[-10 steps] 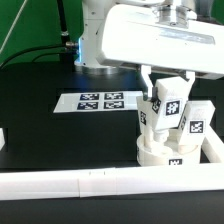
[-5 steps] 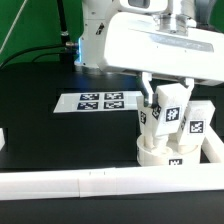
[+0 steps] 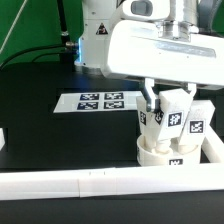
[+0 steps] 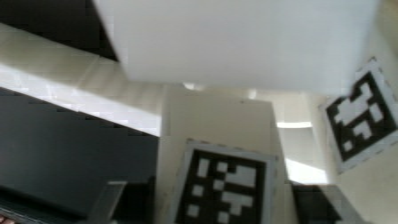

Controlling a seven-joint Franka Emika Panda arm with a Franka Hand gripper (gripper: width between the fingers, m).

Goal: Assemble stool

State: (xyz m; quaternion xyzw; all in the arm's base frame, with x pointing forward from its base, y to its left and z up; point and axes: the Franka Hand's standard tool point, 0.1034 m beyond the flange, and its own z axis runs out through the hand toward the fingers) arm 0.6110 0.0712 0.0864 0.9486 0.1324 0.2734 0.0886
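Observation:
The round white seat disc (image 3: 160, 154) lies at the exterior view's right, inside the corner of the white rails. Two tagged legs stand upright on it, one on the left (image 3: 148, 119) and one on the right (image 3: 197, 126). My gripper (image 3: 170, 100) is shut on a third tagged leg (image 3: 174, 116) and holds it upright between those two, its lower end at the seat. In the wrist view the held leg (image 4: 221, 150) with its tag fills the middle between my dark fingers (image 4: 114, 196). Another leg's tag (image 4: 365, 110) shows beside it.
The marker board (image 3: 98, 101) lies flat on the black table to the left of the seat. A long white rail (image 3: 80, 181) runs along the front, and another rail (image 3: 212, 149) runs along the right. The arm's white body hangs over the seat.
The arm's body has come down a little. The held leg has come down with it, and its tag sits about as tilted as before.

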